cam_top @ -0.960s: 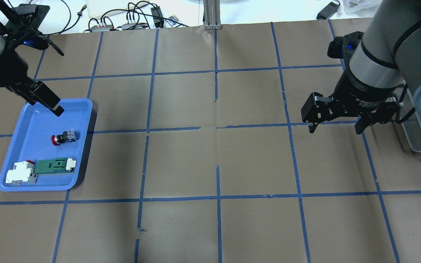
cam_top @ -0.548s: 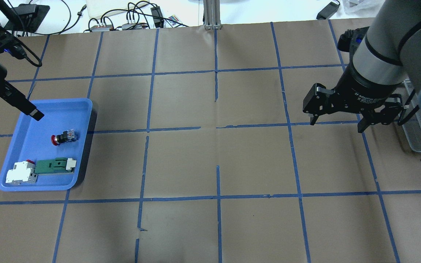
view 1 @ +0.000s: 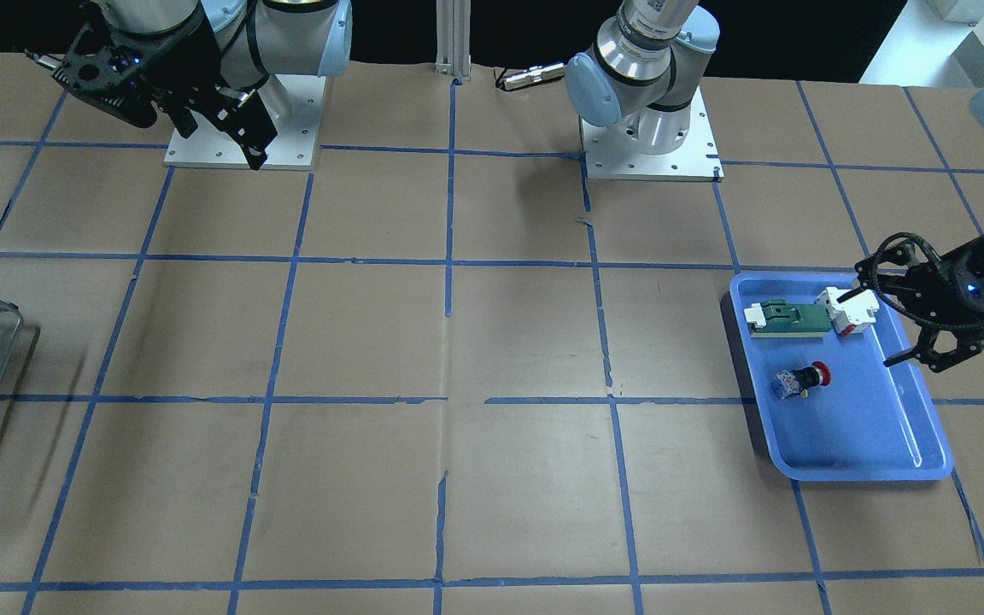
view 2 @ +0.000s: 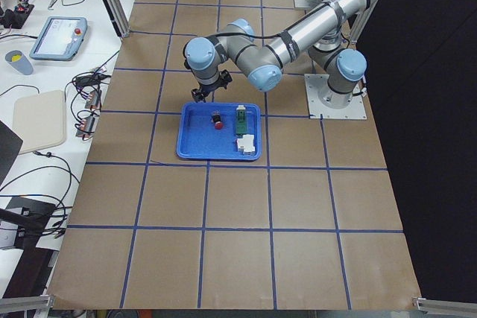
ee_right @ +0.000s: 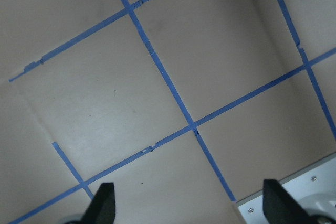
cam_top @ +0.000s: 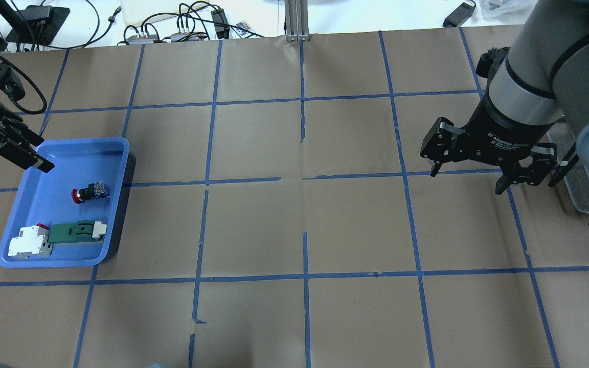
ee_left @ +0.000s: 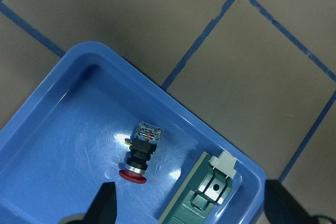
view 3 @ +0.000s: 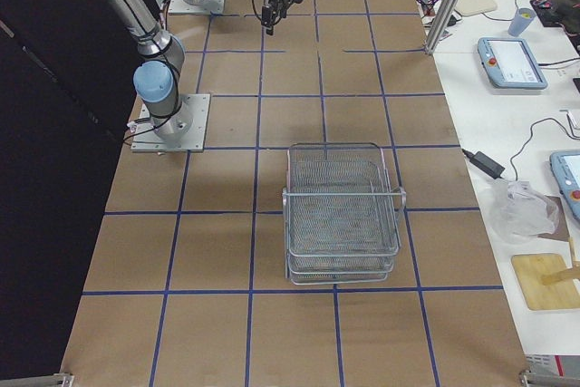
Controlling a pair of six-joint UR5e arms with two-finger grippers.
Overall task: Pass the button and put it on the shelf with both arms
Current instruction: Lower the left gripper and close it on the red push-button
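shelf (cam_top: 586, 191) cut off behind right arm (cam_top: 529, 76), button (cam_top: 90, 192) tiny

Left hand (view 1: 872, 329) slid leftward to blue tray (cam_top: 115, 144) outer edge; right hand (cam_top: 466, 182) rotated slightly.

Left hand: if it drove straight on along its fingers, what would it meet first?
Probably the blue tray, near the green-and-white part; the button lies off to one side of that line. The left hand is open; depth is unclear.
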